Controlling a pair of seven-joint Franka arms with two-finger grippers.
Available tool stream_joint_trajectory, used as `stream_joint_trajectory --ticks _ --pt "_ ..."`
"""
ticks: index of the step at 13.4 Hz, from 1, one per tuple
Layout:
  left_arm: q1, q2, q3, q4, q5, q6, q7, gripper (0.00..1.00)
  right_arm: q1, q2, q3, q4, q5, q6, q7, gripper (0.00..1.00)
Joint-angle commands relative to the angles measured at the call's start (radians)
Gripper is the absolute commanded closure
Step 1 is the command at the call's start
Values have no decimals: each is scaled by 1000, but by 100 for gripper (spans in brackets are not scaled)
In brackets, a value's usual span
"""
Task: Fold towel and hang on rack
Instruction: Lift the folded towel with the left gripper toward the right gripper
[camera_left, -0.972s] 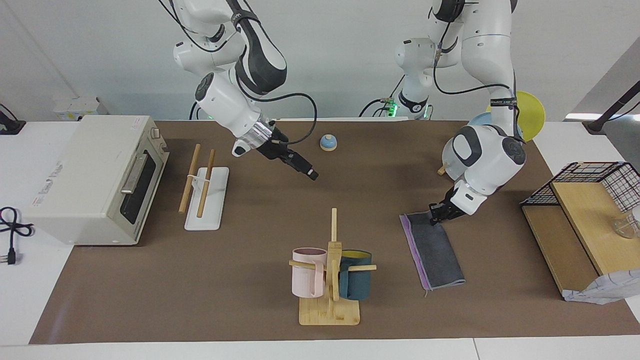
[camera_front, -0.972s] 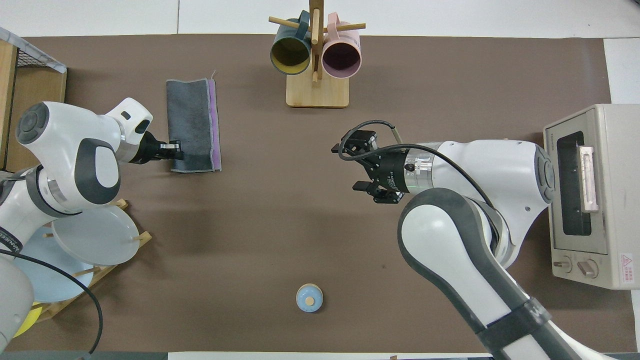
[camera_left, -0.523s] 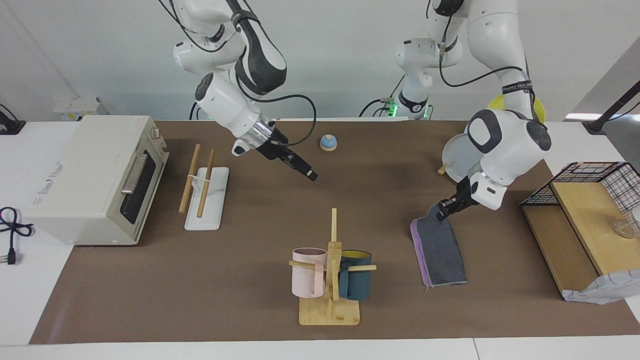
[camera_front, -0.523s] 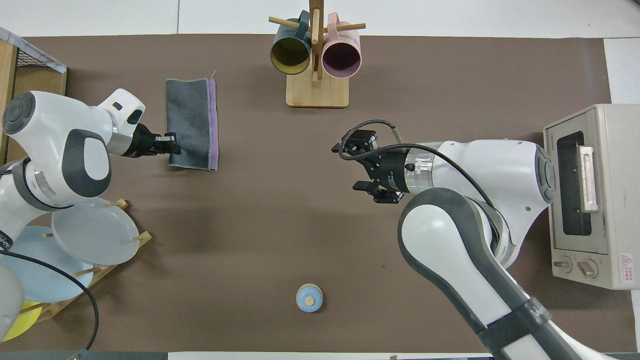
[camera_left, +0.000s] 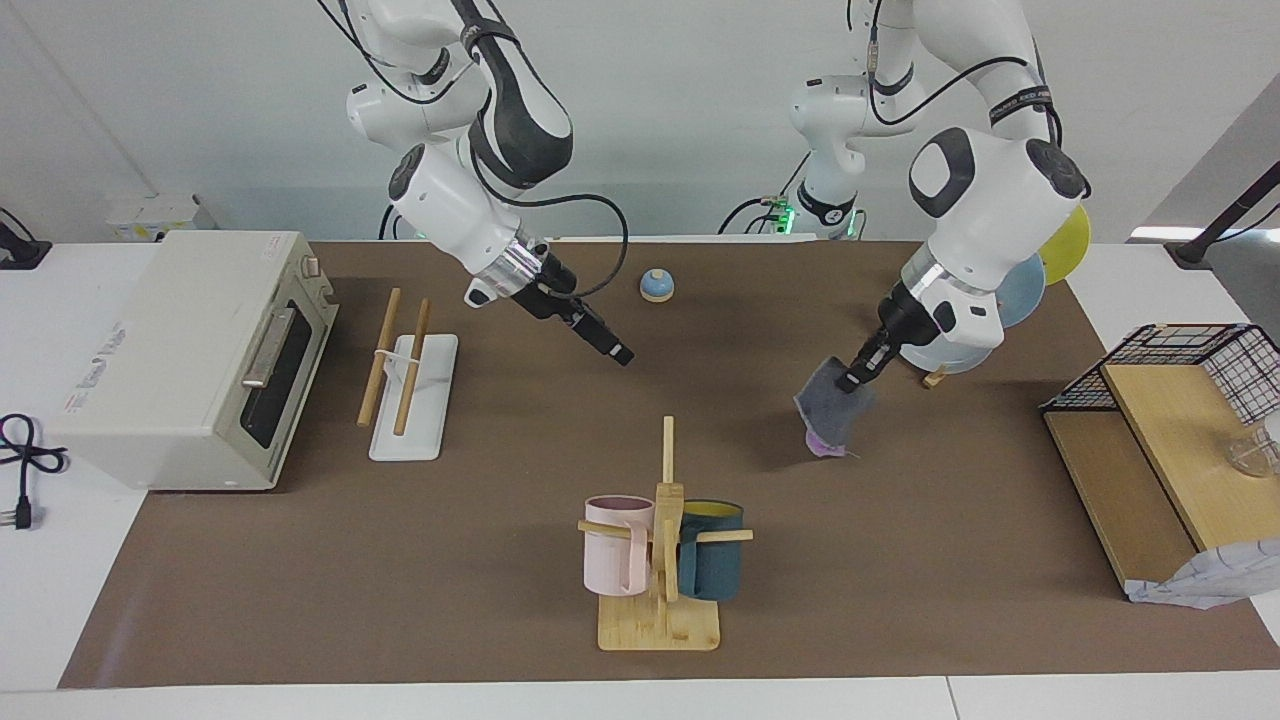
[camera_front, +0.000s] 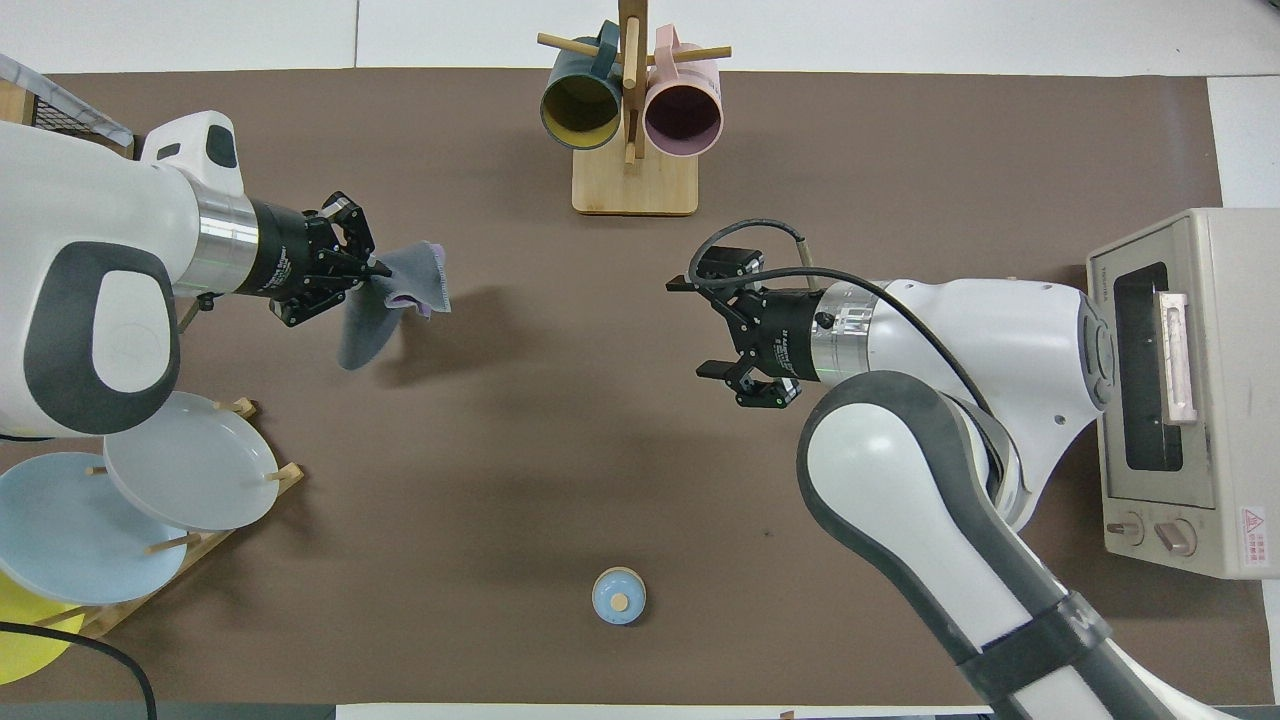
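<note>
Facing view | left fingers (camera_left: 850, 381) clamp towel (camera_left: 833, 408) aloft | right fingers (camera_left: 622, 354) apart

The towel (camera_left: 833, 410) is soft, matt cloth, dark grey on one face and purple on the other, with stitched edges. The rack (camera_left: 405, 372) has two bare light wooden rods on a smooth white base, and the mug tree (camera_left: 661, 560) is pale bamboo carrying matt pink and teal mugs. The table (camera_left: 480, 560) is covered by a matt brown mat, and the toaster oven (camera_left: 190, 350) has a smooth off-white casing with a metal door handle.
</note>
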Motion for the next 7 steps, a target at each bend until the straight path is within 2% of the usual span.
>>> stream_joint_trajectory --ticks 1,3,5,7 --pt "-43 -45 2 -14 -14 -2 -245 100 40 27 9 40 126 78 78 0" --pt "-80 -60 -3 -22 -49 20 -410 100 97 41 9 48 160 161 156 0" --pt "-100 -74 -4 -36 -105 41 -501 100 114 53 9 89 240 180 259 0" --pt "-140 -86 -3 -56 -145 89 -591 100 158 64 9 99 249 204 296 0"
